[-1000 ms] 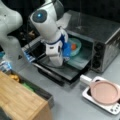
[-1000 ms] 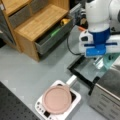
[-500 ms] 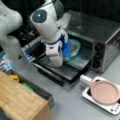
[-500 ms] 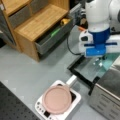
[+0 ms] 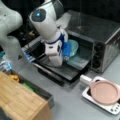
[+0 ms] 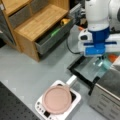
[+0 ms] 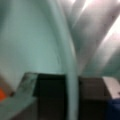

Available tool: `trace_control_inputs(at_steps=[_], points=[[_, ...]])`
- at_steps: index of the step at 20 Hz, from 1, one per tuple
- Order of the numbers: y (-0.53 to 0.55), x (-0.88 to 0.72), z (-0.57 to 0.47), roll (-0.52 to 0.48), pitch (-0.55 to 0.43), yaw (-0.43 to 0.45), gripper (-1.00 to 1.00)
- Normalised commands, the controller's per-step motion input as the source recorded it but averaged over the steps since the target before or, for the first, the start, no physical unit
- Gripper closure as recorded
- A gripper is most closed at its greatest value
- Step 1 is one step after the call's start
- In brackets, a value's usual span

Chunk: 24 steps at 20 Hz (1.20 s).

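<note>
Wrist view: a teal bowl fills the frame, its rim between the fingers.
In one front view the tool sits mid-frame at the open toaster oven, apparently clamped on the bowl above the door; a pink pan lies lower right.

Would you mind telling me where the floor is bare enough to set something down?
In a front view, grey floor lies bare between the wooden cabinet and the pink pan on its white hot plate. It is crowded at the toaster oven, where the claw grips a teal bowl over the open door.
</note>
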Motion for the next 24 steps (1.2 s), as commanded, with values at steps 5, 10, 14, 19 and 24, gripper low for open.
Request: trace_control_inputs(at_steps=[5,10,14,19,24], points=[[-0.09,-0.14,-0.08,0.043,-0.103,-0.019,1.0],[-0.14,-0.1,-0.04,0.031,-0.086,0.018,1.0],[-0.13,-0.06,0.01,0.011,-0.066,0.059,1.0],[-0.11,0.01,0.05,-0.02,-0.042,0.09,1.0],[-0.17,0.15,0.14,-0.053,-0.018,0.107,1.0]])
